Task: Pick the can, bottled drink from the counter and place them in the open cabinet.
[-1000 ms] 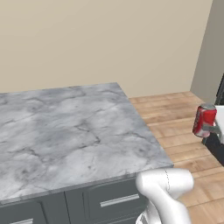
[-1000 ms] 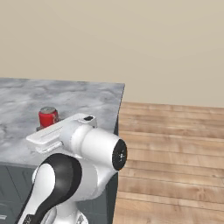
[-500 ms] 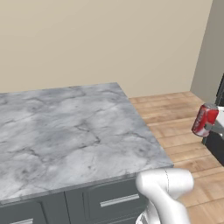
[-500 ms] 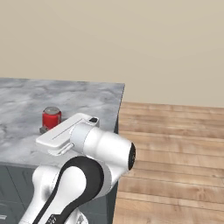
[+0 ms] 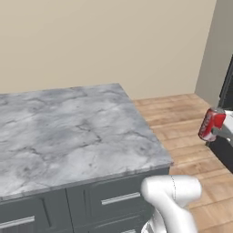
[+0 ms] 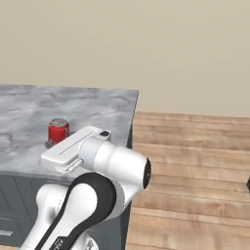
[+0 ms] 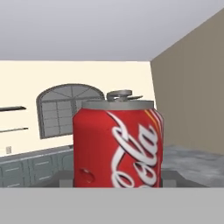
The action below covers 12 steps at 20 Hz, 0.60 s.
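Observation:
A red can [image 5: 211,125] with a silver top hangs tilted at the right edge of the left base view, off the counter [image 5: 68,132] and above the wood floor. My gripper [image 5: 219,131] is shut on the can. From the right base camera, the can [image 6: 58,131] sits in the gripper [image 6: 52,142] in front of the marble counter [image 6: 97,105]. The hand view has the can [image 7: 118,144] close up between the gripper [image 7: 118,180] and its grey fingers [image 7: 64,177]. The bottled drink and the open cabinet are out of view.
Wood floor [image 5: 182,113] runs to the right of the island, whose dark drawer fronts [image 5: 113,200] have silver handles. A dark unit [image 5: 225,154] stands at the right edge beside the can. A beige wall [image 6: 146,44] closes the back.
The arm's elbow has swung to the right in the right base view. The can has tipped a little in the grip and stays about where it was.

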Available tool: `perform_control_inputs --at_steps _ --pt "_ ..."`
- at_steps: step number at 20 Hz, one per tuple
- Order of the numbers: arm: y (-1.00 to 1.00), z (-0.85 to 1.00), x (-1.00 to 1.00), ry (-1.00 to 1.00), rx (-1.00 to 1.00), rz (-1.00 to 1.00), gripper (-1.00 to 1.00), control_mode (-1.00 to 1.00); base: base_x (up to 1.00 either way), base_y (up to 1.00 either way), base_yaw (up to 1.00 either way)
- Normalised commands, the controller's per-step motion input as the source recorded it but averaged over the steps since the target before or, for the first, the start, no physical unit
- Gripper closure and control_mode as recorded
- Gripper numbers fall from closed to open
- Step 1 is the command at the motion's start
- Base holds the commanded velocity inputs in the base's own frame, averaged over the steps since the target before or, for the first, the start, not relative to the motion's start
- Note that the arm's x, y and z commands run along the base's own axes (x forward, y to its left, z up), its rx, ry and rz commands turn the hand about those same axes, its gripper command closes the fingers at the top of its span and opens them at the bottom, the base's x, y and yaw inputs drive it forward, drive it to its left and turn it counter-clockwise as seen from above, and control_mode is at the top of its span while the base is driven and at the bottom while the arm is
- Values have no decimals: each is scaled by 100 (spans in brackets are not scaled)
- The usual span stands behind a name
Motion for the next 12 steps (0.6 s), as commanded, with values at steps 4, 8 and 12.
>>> perform_control_inputs --at_steps 4,8,12 --pt "0 0 0 0 0 0 100 100 -48 -12 -56" --pt "0 0 0 0 0 0 100 100 -30 -1 -63" --pt "0 0 0 0 0 0 100 100 -18 0 -67"
